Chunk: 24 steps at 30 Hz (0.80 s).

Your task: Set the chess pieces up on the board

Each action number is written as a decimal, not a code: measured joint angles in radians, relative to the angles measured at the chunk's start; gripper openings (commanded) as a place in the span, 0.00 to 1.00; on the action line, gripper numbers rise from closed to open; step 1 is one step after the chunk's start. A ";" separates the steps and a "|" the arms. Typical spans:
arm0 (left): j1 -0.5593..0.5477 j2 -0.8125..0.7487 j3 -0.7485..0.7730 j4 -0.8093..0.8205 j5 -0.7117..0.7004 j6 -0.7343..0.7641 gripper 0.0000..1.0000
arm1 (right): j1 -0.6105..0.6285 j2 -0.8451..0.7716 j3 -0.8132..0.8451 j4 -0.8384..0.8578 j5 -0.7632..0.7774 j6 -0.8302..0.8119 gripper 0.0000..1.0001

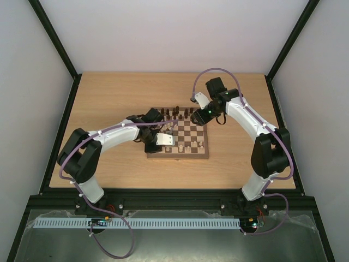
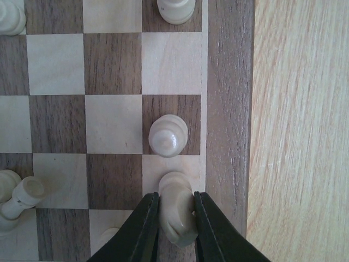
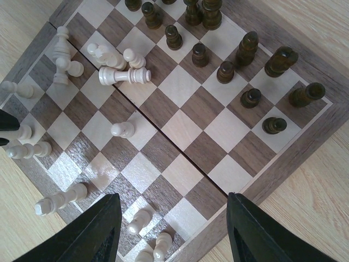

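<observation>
The board (image 1: 191, 141) lies mid-table. Dark brown pieces (image 1: 182, 113) stand along its far edge; in the right wrist view these dark pieces (image 3: 240, 71) stand upright in the two upper-right rows. Cream pieces (image 3: 124, 75) are scattered on the other side, some fallen, several pawns (image 3: 122, 129) upright. My left gripper (image 2: 175, 215) is shut on a cream knight-like piece (image 2: 175, 191) over the edge column, next to the border (image 2: 229, 109). A cream pawn (image 2: 168, 136) stands one square ahead. My right gripper (image 3: 172, 199) is open and empty above the board's corner.
Fallen cream pieces (image 2: 19, 199) lie at the left of the left wrist view; another pawn (image 2: 175, 8) stands at its top. Light tabletop (image 1: 109, 98) surrounds the board. Black frame posts (image 1: 54, 38) flank the table. Both arms reach over the board.
</observation>
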 measured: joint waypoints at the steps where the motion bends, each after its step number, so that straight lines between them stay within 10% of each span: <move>1: -0.001 0.001 0.000 0.001 -0.002 0.000 0.08 | 0.000 0.000 0.000 0.000 -0.001 0.001 0.54; 19: -0.004 0.002 -0.001 0.006 -0.025 -0.015 0.54 | 0.000 0.001 0.000 0.000 -0.002 0.000 0.54; 21: 0.008 -0.019 0.000 -0.011 -0.019 -0.012 0.70 | 0.000 0.001 0.000 0.000 0.000 -0.001 0.54; 22: 0.015 -0.039 0.002 -0.024 -0.011 -0.013 0.94 | 0.000 0.001 0.000 0.000 0.002 -0.003 0.54; 24: 0.029 -0.085 0.016 -0.050 0.001 -0.013 0.99 | 0.000 0.001 0.000 0.000 0.002 -0.004 0.54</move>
